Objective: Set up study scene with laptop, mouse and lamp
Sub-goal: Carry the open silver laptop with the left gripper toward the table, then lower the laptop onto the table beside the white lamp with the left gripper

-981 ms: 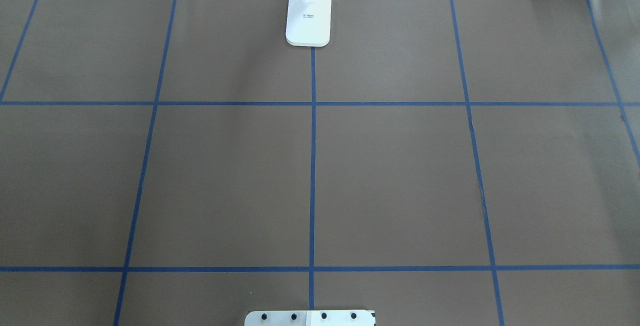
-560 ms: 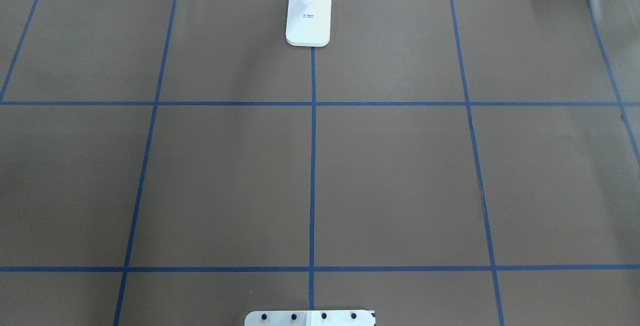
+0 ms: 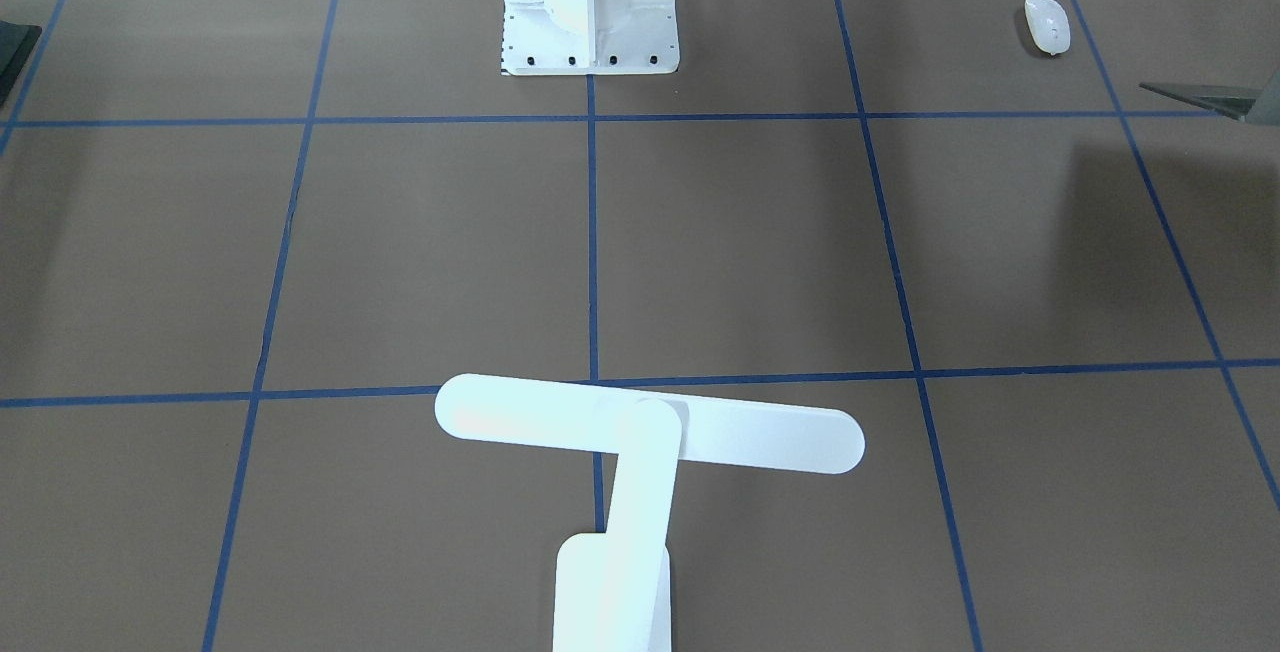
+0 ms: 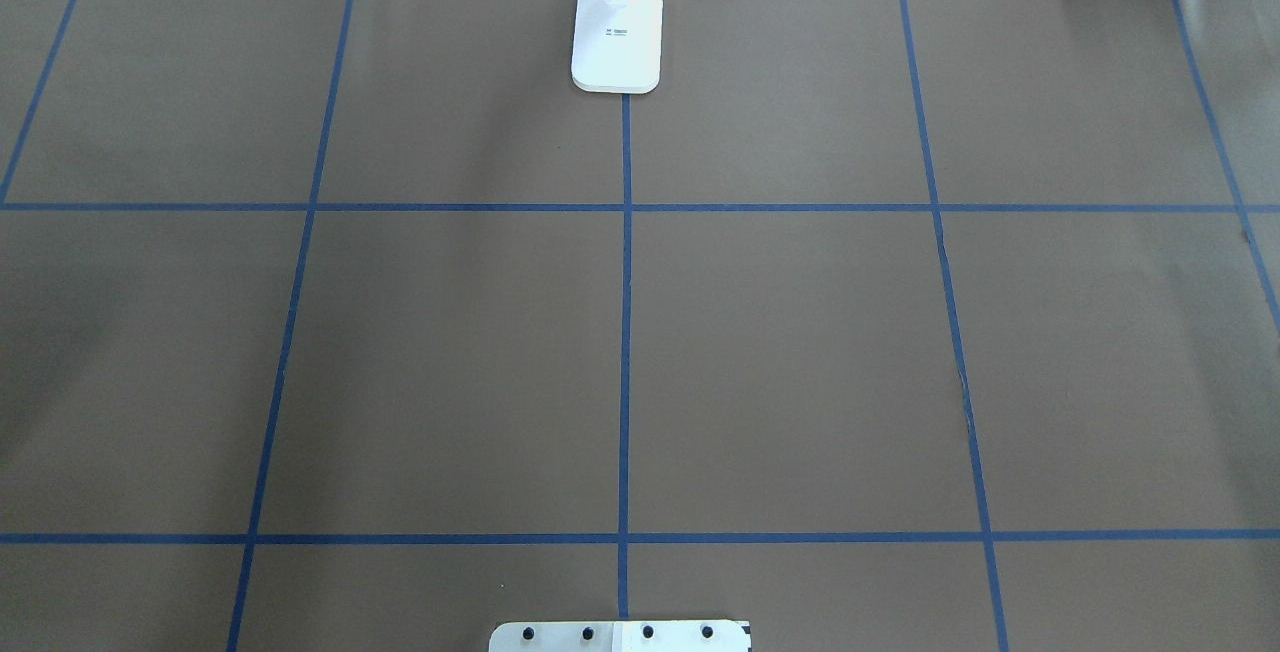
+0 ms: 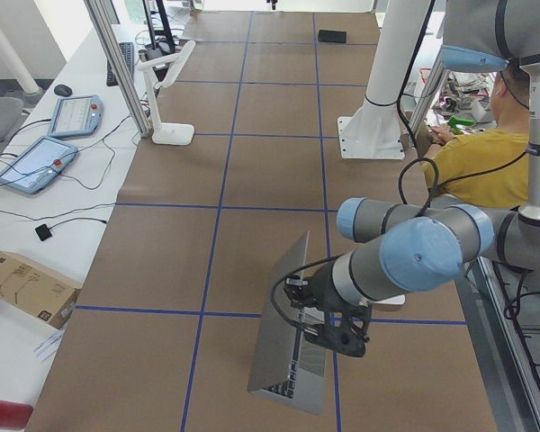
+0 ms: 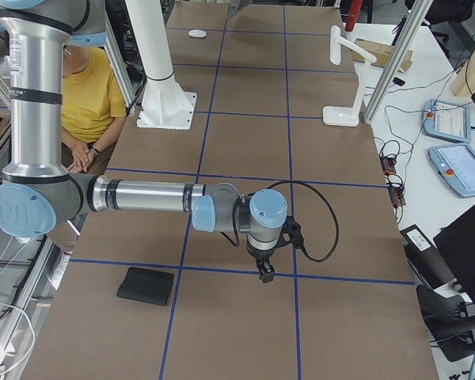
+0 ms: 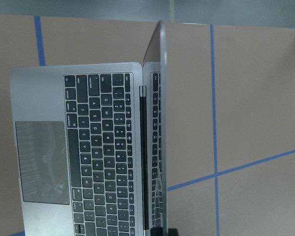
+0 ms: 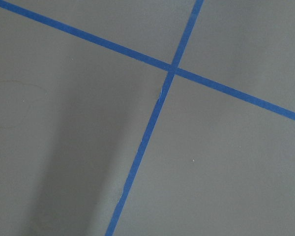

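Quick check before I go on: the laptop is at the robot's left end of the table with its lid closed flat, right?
Not quite. The laptop is at the robot's left end of the table, but its lid is open, raised well up off the base, not closed flat. The left wrist-mounted view shows the bare keys beside the raised lid, and the exterior left view shows the lid standing up too.

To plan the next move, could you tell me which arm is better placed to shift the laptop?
Likely left: its tool is holding the open laptop up by its lid; the right tool hangs over the table near the black pad.
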Motion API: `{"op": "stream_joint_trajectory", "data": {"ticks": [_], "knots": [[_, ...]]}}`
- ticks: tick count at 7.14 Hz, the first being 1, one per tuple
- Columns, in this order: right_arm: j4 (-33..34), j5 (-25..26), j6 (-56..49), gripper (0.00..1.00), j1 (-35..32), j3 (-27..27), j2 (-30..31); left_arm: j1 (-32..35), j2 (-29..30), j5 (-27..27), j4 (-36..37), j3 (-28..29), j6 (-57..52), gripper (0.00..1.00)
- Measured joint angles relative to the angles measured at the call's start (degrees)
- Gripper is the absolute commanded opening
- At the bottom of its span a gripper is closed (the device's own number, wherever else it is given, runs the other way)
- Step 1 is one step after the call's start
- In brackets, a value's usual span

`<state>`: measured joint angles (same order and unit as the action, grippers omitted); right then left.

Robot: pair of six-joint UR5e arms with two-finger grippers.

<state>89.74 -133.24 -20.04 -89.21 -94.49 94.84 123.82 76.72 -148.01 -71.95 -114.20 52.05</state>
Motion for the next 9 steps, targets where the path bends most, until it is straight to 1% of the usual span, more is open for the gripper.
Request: {"op": "stream_joint_trajectory", "data": {"ticks": [2, 3, 6, 7, 9], "knots": [[0.0, 0.0, 0.0, 1.00, 0.0, 0.0, 0.0, -6.6, 8.2, -0.8, -1.0, -0.4, 10.9, 0.00], [0.0, 0.0, 0.0, 1.00, 0.0, 0.0, 0.0, -10.1, 11.0, -0.8, -3.6, -0.4, 17.7, 0.00], [0.0, 0.0, 0.0, 1.00, 0.0, 0.1, 0.0, -23.2, 14.6, -0.7, -21.3, -0.4, 44.6, 0.00], [0.0, 0.0, 0.0, 1.00, 0.0, 0.3, 0.0, -27.7, 17.4, -0.4, -24.6, -0.4, 52.3, 0.00], [0.0, 0.0, 0.0, 1.00, 0.0, 0.4, 0.0, -35.8, 24.7, 2.3, -26.3, -0.3, 64.6, 0.00]]}}
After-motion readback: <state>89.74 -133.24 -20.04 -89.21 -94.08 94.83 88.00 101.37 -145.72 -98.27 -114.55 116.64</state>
